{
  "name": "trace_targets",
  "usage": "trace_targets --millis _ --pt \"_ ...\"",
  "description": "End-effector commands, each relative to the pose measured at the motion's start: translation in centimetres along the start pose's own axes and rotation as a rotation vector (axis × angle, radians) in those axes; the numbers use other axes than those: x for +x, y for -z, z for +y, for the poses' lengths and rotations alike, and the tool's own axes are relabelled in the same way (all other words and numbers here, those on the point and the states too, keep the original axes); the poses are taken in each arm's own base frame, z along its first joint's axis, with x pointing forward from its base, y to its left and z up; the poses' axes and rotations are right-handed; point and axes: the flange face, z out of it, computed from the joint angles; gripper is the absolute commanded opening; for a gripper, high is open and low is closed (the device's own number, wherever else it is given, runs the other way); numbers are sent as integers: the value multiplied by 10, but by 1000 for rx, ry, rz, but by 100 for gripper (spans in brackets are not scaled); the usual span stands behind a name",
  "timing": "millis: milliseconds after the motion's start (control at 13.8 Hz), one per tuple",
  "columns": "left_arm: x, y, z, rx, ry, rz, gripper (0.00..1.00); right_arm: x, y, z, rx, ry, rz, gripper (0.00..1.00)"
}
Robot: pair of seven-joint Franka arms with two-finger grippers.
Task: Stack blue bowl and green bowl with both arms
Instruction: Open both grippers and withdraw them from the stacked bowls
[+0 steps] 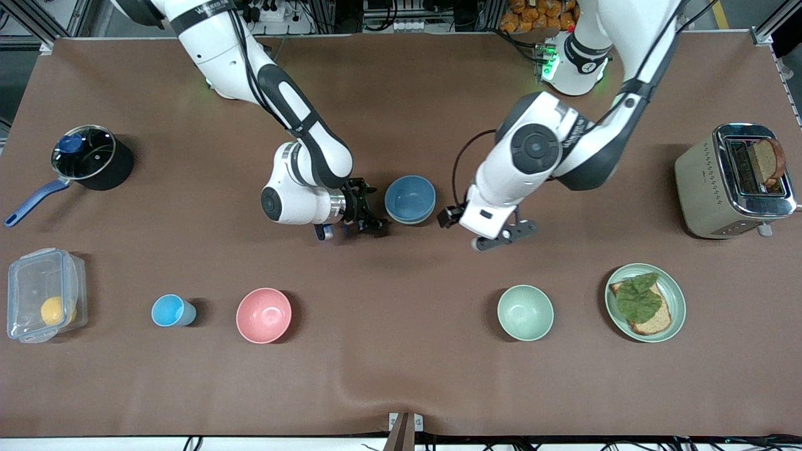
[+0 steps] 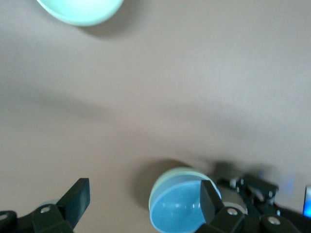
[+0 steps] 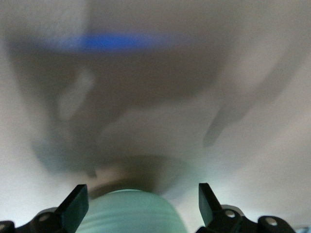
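At mid-bench (image 1: 401, 94), the blue bowl (image 1: 410, 198) sits nested in a green bowl (image 2: 163, 183). Beside the stack, the left gripper (image 1: 504, 236) and right gripper (image 1: 366, 213) both gape wide, holding nothing.

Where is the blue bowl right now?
In the front view, the blue bowl sits mid-table, nested in a green bowl, between both open claws.

The left gripper (image 2: 146, 199) is open over the tabletop (image 2: 194, 87). The blue bowl (image 2: 181, 208) sits nested in a green bowl (image 2: 158, 187). Another green bowl (image 2: 80, 10) lies well apart.
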Motion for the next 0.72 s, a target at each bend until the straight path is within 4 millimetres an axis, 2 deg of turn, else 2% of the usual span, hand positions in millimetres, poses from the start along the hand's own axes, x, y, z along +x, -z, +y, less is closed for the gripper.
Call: trace_targets --millis 0,145,289,434,507,651 --pt "23 38 -24 24 -8 86 100 11 57 11 -100 37 -25 100" --pt "46 62 -51 24 -44 114 100 25 100 20 -193 72 -8 100" --pt "60 83 -78 55 -115 114 100 48 147 29 -276 85 16 100" --pt "71 103 -104 79 -170 111 100 55 186 33 -341 96 13 100" --pt "74 111 -114 93 -187 110 100 60 205 35 -380 113 19 100" --pt "84 116 -138 131 -223 72 100 75 249 41 -408 159 -33 100"
